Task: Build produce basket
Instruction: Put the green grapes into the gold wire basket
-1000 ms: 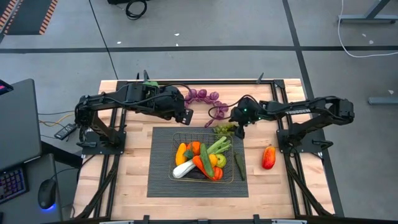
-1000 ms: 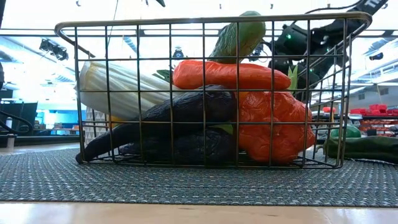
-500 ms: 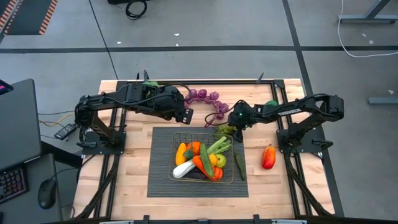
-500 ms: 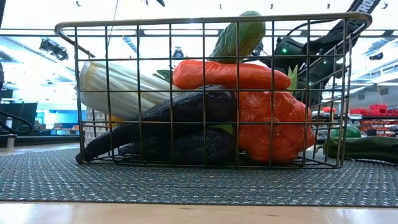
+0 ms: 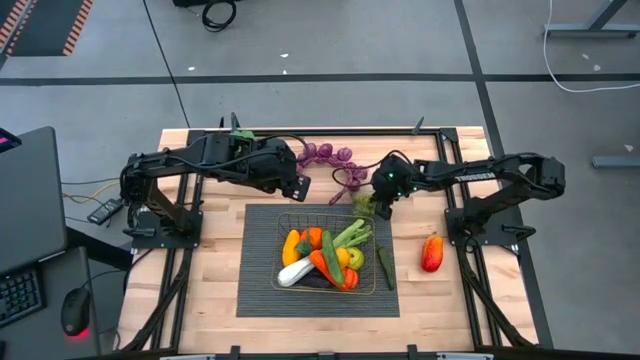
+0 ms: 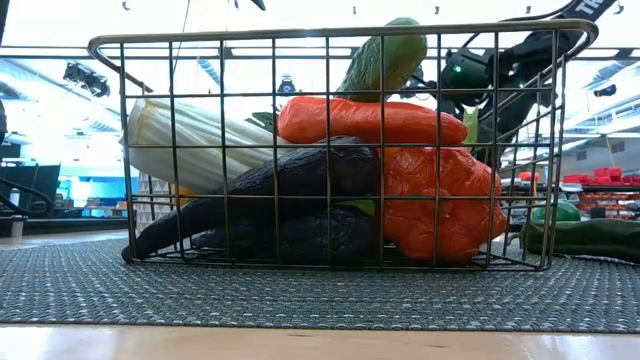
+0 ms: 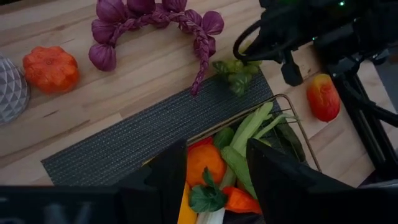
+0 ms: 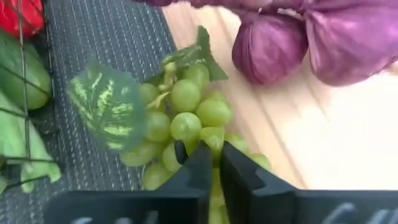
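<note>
High view: 1 basket on dark mat, stuffed w/ produce; 1 red-yellow fruit on bare table. Right gripper at mat's far edge.

Right wrist: clenched on 1 green grape bunch.

Left wrist: left gripper above basket, fingers apart, grasping nothing.

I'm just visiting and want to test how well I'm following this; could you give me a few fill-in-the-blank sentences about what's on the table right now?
1. The right gripper has its jaws shut on the green ____.
2. The wire basket stands on a dark ribbed ____.
3. The red-and-yellow fruit lies on the bare wood, ____ the basket.
4. The left gripper hovers beside the string of ____ bulbs.

Missing words: grapes; mat; outside; purple
</note>
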Robot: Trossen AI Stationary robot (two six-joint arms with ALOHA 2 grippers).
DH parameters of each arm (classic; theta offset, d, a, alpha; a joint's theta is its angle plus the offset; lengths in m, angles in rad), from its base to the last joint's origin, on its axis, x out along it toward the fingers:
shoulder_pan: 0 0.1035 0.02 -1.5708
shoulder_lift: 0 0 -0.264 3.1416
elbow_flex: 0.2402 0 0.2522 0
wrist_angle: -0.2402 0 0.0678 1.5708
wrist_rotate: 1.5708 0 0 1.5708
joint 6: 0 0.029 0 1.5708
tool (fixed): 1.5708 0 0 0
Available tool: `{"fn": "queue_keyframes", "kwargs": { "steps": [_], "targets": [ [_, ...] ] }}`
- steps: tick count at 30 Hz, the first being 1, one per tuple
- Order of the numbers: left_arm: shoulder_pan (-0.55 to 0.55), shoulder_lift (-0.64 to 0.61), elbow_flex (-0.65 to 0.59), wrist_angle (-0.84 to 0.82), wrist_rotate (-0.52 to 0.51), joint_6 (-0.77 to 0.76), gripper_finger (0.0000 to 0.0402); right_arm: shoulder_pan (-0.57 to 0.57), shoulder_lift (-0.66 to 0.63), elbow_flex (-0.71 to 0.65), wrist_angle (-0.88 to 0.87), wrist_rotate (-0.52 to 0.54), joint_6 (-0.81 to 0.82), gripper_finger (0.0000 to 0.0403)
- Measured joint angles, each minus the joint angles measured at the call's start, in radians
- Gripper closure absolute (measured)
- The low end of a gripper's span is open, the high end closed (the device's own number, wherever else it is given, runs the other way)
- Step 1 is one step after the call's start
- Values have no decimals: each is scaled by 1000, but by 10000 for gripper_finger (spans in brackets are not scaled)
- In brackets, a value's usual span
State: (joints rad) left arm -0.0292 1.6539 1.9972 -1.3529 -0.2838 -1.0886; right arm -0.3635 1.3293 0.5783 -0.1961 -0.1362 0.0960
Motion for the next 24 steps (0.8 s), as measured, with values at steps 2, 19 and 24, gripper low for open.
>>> {"fn": "queue_keyframes", "kwargs": {
  "steps": [2, 19, 24],
  "targets": [
    [0, 0, 0, -2, 0, 1, 229, -8, -1, 15, -38, -21, 2, 389],
    [0, 0, 0, -5, 0, 99, 228, -65, -118, 329, -371, -12, -9, 393],
    [4, 0, 0, -8, -5, 117, 228, -30, -158, 532, -488, -79, 49, 393]
  ]
}}
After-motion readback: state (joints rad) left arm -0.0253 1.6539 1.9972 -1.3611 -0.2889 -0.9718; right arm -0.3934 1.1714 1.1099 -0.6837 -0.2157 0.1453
